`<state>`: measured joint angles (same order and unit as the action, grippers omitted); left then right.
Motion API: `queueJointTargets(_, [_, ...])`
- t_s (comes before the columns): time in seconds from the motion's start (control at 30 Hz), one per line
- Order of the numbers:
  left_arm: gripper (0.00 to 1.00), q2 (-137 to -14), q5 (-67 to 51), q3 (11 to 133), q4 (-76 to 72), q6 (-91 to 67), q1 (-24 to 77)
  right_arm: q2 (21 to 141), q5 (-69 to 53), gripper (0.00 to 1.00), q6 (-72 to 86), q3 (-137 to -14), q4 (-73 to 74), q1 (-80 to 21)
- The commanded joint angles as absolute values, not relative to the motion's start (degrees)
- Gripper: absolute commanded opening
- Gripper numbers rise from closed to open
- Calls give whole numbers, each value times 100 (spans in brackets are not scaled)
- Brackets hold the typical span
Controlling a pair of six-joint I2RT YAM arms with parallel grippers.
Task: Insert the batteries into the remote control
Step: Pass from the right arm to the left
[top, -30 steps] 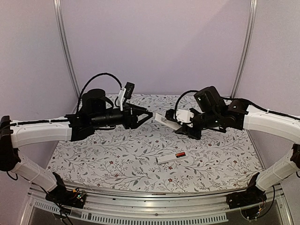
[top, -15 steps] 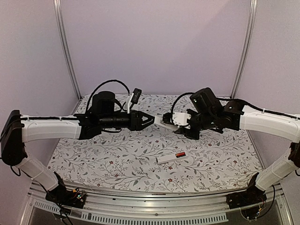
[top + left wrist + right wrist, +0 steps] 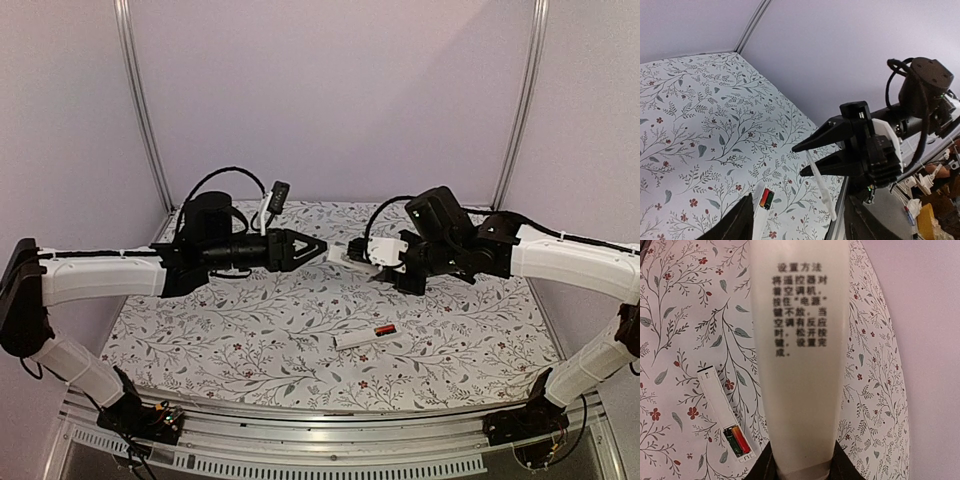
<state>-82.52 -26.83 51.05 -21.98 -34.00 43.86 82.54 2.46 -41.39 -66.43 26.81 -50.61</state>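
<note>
The remote control (image 3: 362, 338) lies flat near the table's front middle, also seen in the wrist views (image 3: 759, 212) (image 3: 720, 407). The batteries (image 3: 384, 330), one dark and one red-orange, sit side by side in its end slot (image 3: 736, 439) (image 3: 766, 198). My right gripper (image 3: 384, 266) (image 3: 802, 471) is shut on a thin white cover strip (image 3: 352, 255) (image 3: 800, 355) printed with black characters and holds it in the air. My left gripper (image 3: 322, 247) (image 3: 797, 212) is open, level with the strip. The strip's free end (image 3: 829, 207) reaches between its fingers; whether they touch is unclear.
A floral-patterned tablecloth (image 3: 250, 340) covers the table. Pale walls with metal corner posts (image 3: 140, 110) stand behind. A metal rail (image 3: 330, 440) carrying both arm bases runs along the near edge. Both arms hover over the table's far half, tips nearly meeting.
The left gripper has narrowed slightly, its wrist rotating; its tip now sits by the strip's end. The right arm shifted slightly left with the strip.
</note>
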Motion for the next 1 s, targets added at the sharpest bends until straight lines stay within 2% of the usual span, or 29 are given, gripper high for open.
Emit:
queueJointTargets(0.0, [59,-8603,-2847,5232,-2241,-3469,4425,8344,373,23,-4160,-6650,2592,-5063])
queueJointTargets(0.23, [54,-8914,-3026,5511,-2374,-3486,4542,8455,437,23,-4192,-6722,2672,-5080])
queueJointTargets(0.43, [39,-9009,-3069,5500,-2352,-3532,4546,8420,441,23,-4222,-6705,2583,-5089])
queueJointTargets(0.5, [31,-9062,-3109,5527,-2302,-3549,4547,8412,447,23,-4234,-6707,2545,-5089])
queueJointTargets(0.63, [4,-9088,-3124,5540,-2272,-3577,4540,8420,495,24,-4271,-6714,2519,-5089])
queueJointTargets(0.67, [0,-9085,-3111,5539,-2271,-3599,4537,8420,490,26,-4271,-6706,2515,-5089])
queueJointTargets(0.73, [0,-9051,-3064,5522,-2270,-3611,4530,8405,479,32,-4265,-6684,2481,-5089])
queueJointTargets(0.83, [0,-8957,-2897,5467,-2249,-3587,4495,8349,385,51,-4190,-6613,2430,-5096])
queueJointTargets(0.9, [0,-8846,-2681,5434,-2133,-3480,4456,8253,234,67,-4151,-6532,2383,-5070])
queueJointTargets(0.97, [0,-8696,-2352,5396,-1897,-3303,4406,8145,-99,76,-4140,-6426,2353,-4996])
